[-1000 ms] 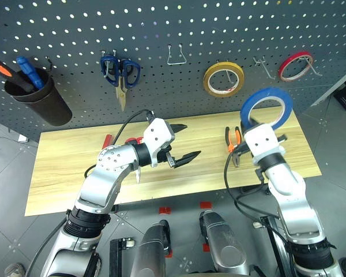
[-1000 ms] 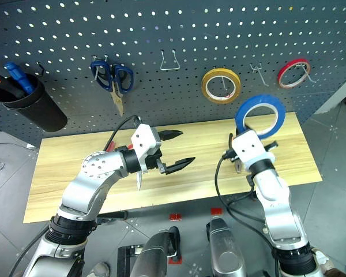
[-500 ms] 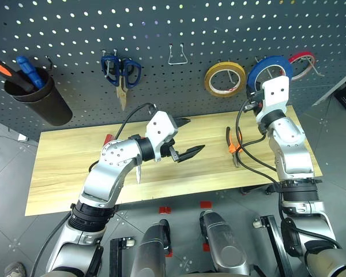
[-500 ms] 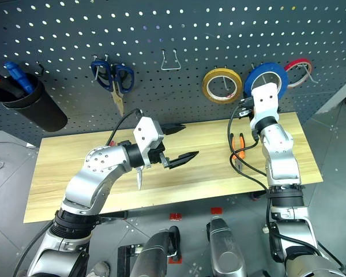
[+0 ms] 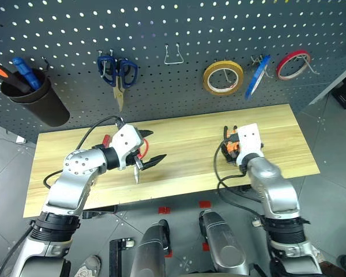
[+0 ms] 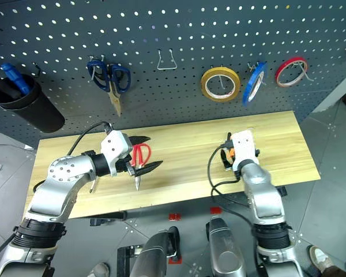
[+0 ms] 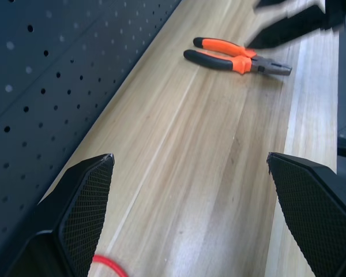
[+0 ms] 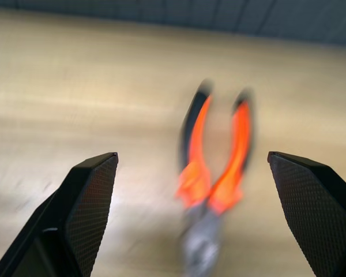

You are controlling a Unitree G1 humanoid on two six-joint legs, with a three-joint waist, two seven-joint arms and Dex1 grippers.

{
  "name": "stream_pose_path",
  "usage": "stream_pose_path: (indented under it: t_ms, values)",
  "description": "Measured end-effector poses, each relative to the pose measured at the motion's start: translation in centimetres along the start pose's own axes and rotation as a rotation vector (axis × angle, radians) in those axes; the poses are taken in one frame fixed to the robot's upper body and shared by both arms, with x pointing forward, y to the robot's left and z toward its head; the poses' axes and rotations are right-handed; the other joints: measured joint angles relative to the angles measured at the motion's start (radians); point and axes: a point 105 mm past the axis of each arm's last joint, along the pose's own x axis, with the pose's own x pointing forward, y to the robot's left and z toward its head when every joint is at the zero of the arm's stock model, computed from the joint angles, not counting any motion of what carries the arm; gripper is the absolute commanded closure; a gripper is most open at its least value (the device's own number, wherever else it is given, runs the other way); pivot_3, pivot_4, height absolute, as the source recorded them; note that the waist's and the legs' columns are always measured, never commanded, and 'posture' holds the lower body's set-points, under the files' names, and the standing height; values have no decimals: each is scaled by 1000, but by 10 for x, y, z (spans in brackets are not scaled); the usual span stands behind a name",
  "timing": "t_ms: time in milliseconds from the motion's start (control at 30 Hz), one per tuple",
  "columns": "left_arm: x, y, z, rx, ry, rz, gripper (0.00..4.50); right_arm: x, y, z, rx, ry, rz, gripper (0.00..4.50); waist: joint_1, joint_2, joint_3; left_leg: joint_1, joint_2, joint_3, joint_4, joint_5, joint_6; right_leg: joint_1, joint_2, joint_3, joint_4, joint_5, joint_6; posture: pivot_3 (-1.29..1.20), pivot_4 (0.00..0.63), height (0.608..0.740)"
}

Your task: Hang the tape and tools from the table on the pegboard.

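Right gripper [image 8: 199, 173] spread above pliers [image 8: 214, 173] on table [image 5: 179, 133], apparently not touching. Left gripper [image 5: 145, 148] spread near red scissors [image 6: 140, 154]. Blue tape [image 5: 257, 76] hung on pegboard [image 5: 161, 34].

Table [image 5: 179, 167]: my long pale wood-grain top, spanning the middle of the frame.
Pliers [image 7: 236, 56]: orange-and-black handles, lying flat on the wood right of centre.
Scissors [image 6: 140, 154]: red handles, flat on the wood left of centre.
Screwdriver [image 5: 107, 140]: red handle, far left.

Blue tape [image 6: 253, 82] hangs on the pegboard [image 6: 179, 29] between yellow roll [image 6: 220, 84] and red roll [image 6: 292, 71].
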Motion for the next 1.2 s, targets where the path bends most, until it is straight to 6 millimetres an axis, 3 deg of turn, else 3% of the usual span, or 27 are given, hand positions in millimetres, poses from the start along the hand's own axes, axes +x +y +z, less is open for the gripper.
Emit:
stream_pose_path:
  t_ms: [133, 433, 600, 867, 1067, 1200]
  values:
    - [1, 1, 0, 4, -3, 1, 0, 14, 10, 1, 7, 62, -44, 17, -2, 0, 0, -2, 0, 0, -1, 0, 0, -2, 0, -1, -1, 0, 0, -371, 376, 740]
    - [5, -2, -1, 5, -1, -4, 0, 42, -8, -4, -53, 71, -150, 17, -18, 0, 0, -4, -1, 3, 0, 0, 0, -4, -1, -1, 0, 0, 0, -356, 375, 740]
    - [6, -4, -2, 4, 4, -12, 0, 54, -16, -11, -3, 125, -173, 17, -24, 0, 0, -3, 0, 3, 0, 0, 0, -4, 0, -1, 2, 0, 0, -356, 375, 740]
    - [7, -5, -2, 2, 4, -14, 0, 75, -25, 4, 66, 159, -157, 17, -39, -1, 0, -3, 0, 3, 0, 0, 1, -3, 0, -2, 1, 0, 0, -347, 372, 740]
    - [6, -8, -6, -8, 10, -25, 0, 81, -25, 3, 143, 229, -96, 1437, -42, -2, -1, 0, 0, 3, 1, 0, 1, 1, 0, -2, 0, 0, 0, -347, 370, 740]
    - [5, -11, -10, -22, 20, -28, 0, 77, -22, 2, 208, 278, -74, 1446, -41, -4, -2, 0, 0, 3, 1, 0, 1, 1, 0, -2, 0, 1, 0, -352, 366, 740]
